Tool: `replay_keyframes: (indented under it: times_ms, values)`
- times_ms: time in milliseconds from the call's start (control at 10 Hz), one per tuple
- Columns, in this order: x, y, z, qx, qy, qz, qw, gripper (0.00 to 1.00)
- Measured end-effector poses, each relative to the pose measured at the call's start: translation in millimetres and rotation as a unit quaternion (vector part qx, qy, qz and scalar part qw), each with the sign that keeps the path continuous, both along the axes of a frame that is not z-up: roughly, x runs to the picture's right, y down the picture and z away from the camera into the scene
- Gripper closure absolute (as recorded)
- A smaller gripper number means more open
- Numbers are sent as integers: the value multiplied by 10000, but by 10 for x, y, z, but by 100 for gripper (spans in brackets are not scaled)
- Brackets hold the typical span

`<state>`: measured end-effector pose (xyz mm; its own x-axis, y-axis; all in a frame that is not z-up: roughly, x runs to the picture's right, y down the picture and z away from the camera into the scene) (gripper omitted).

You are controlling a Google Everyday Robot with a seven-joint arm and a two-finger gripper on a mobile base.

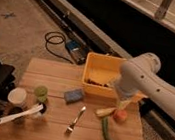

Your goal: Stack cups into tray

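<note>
The white robot arm comes in from the right. Its gripper hangs at the end of the arm, low over the near right side of the yellow tray. The arm hides most of the gripper, so I cannot tell if it is open or closed. I see nothing held in it.

The two cups are well apart from the gripper. They stand at the left end of the wooden table. The light green cup is the one closer to the gripper. The cream-white cup is just beside it, a bit more to the left. Both seem to stand up with the mouth on top, but that is hard to be sure of from here. They are round, so they have no long side to line up with.

The tray sits at the back right of the table, and the cups are not in it yet. I think the gripper is on the wrong side for now. To get a cup it must go left, across the table. A blue sponge and a fork lie in between. A white scoop lies just in front of the cups, so coming down from above looks like the safe way. There is only one arm, so it must make the whole trip.
</note>
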<state>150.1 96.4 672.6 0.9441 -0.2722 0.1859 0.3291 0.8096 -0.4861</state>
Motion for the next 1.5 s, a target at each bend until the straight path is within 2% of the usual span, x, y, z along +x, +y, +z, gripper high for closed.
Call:
replay_keyframes:
  times_ms: [100,500,700,900,1100,1200,1300,1500]
  values:
    - [-192,19,-33,26,-176,-177,9997,35]
    - [-203,23,-31,34,-181,-227,9996,35]
    - [-130,-5,11,-18,-26,-367,9993,35]
    - [-240,-84,74,67,-105,-628,9979,35]
    - [-518,-145,106,173,-293,-922,9952,35]
    - [-772,-185,121,253,-463,-1124,9923,35]
    - [-1102,-215,133,334,-691,-1355,9878,35]
    - [-1516,-245,137,441,-994,-1621,9808,35]
